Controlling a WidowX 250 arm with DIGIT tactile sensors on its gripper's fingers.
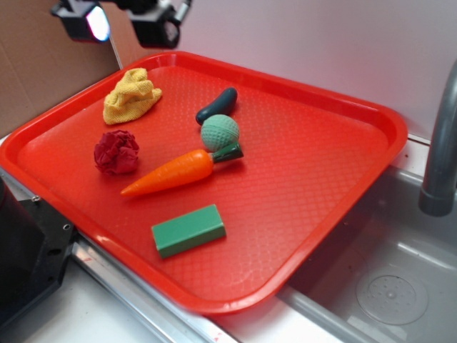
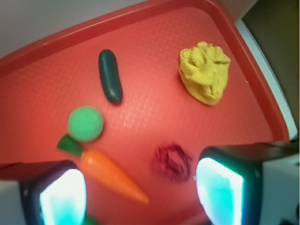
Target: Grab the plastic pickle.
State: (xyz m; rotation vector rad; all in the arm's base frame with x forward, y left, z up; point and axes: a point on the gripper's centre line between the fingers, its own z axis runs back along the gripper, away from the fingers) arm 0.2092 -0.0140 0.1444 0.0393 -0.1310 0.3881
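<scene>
Exterior view, we see the small smooth dark green plastic pickle (image 1: 216, 105) beside a light green dimpled ball (image 1: 220, 133), on a red textured plastic tray (image 1: 314, 179), grey sink basin (image 1: 400, 286) alongside, our hand (image 2: 140, 187) spread apart, holding nothing.

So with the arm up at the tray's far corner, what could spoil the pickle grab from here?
The green ball sits right beside the plastic pickle, so the fingers may knock it or close on it instead. The pickle is smooth and rounded, so it could slip out. The open gripper hangs nearer the red crumpled cloth and must shift over.
</scene>
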